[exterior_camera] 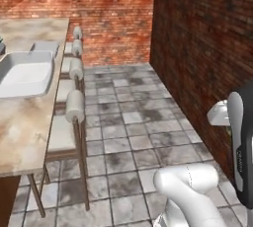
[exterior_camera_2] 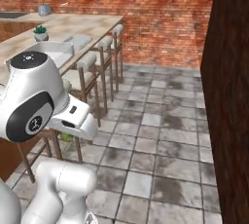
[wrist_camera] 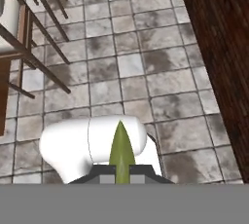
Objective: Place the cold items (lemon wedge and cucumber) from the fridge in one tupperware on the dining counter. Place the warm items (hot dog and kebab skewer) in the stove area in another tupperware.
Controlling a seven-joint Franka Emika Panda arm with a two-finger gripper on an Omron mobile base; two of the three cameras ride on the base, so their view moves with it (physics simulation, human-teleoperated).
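Hand cam: gripper pinched tight on a yellow-green lemon wedge, pointed tip sticking up betw the fingers, over grey floor tiles. I see the dining counter off to the left w/ a white tupperware on top, stools alongside. Brick wall on the right.

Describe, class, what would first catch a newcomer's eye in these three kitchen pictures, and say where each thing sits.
In the hand view, a pointed yellow-green piece, seemingly the lemon wedge, juts up from the shut hand at the bottom, over grey floor tiles. In the left base view, a white tupperware sits on the beige dining counter at left, with a row of stools along its edge. A dark brick wall rises at right.
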